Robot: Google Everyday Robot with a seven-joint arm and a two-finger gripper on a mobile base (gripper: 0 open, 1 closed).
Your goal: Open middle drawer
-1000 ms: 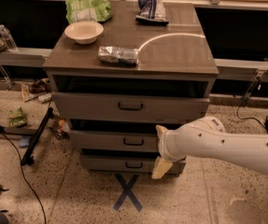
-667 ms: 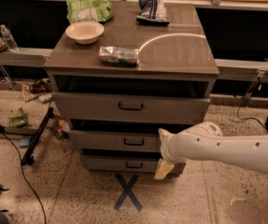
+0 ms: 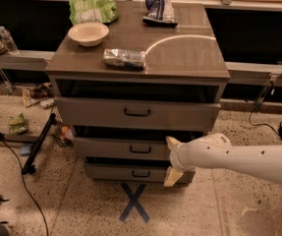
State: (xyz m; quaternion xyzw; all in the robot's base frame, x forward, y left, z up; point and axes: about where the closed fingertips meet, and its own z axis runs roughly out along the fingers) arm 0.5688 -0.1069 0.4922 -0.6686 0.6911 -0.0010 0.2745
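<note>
At far left a bottle (image 3: 5, 38) stands on a low ledge. A black stand leg (image 3: 40, 143) slants down to the floor (image 3: 81, 210) just beside the cabinet's left edge. The cabinet (image 3: 189, 58) carries a bowl (image 3: 88, 33) near its left edge and a packet (image 3: 125, 58) close to its front edge. Below the top drawer (image 3: 96, 113) is the middle drawer (image 3: 106, 147), second of three, with a dark gap above its front. Its handle (image 3: 140, 150) sits at centre, untouched. A blue X (image 3: 134, 202) marks the open floor in front of the bottom drawer (image 3: 111, 172). The gripper (image 3: 172, 160) hangs at the middle drawer's right end, just right of the handle, with its fingers spread apart and grasping nothing. Its white arm (image 3: 239, 159) reaches in from the right over open floor.
</note>
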